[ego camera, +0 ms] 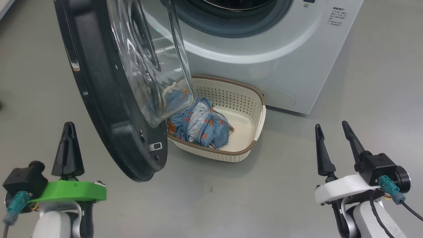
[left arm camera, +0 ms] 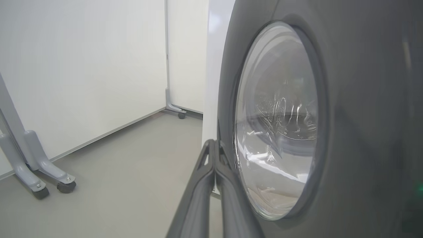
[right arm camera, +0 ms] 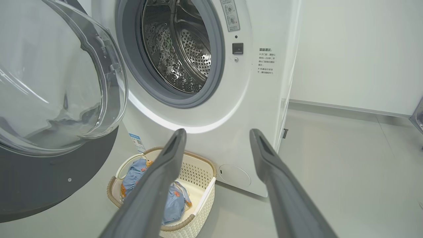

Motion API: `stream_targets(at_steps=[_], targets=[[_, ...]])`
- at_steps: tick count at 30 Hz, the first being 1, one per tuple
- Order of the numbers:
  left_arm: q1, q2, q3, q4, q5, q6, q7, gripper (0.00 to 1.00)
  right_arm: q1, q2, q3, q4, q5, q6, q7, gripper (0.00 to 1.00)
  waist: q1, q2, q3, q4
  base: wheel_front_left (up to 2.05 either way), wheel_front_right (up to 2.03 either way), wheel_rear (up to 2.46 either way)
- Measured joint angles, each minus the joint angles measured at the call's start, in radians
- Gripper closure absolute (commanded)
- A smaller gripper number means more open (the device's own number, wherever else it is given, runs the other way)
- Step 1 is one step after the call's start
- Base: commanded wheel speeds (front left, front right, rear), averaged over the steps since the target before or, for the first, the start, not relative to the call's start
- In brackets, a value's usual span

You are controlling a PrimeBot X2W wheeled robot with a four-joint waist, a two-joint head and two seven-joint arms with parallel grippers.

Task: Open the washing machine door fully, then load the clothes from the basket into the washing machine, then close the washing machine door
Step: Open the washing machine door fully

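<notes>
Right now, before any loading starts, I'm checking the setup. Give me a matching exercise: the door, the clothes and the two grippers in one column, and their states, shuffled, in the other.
Things
1. door
2. clothes
3. left gripper
4. right gripper

States
A. fingers apart, nothing between them
B. lying in the basket
C. swung open, away from the washing machine
D. fingers pressed together, holding nothing

Pairs: 1-C, 2-B, 3-D, 4-A
</notes>
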Motion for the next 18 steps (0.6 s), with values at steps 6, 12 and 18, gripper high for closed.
stream_targets(at_steps=[6,12,18], targets=[[-0.036,0.000,0.033,-0.106,0.016,-0.001,0.000,1.00,0.001,0.012,-0.006,0.001,-0.007,0.008,0.000,0.00,0.0000,0.0000,-0.006,0.001,0.00,0.00,0.00],[-0.080,0.000,0.063,-0.235,0.030,-0.005,-0.005,1.00,0.003,0.017,-0.016,0.004,-0.017,0.012,0.000,0.00,0.0000,0.0000,-0.013,0.003,0.00,0.00,0.00],[-0.112,0.000,0.061,-0.382,0.035,-0.009,-0.006,1.00,0.014,0.027,-0.023,0.004,-0.019,0.021,0.000,0.00,0.0000,0.0000,-0.016,0.003,0.00,0.00,0.00]])
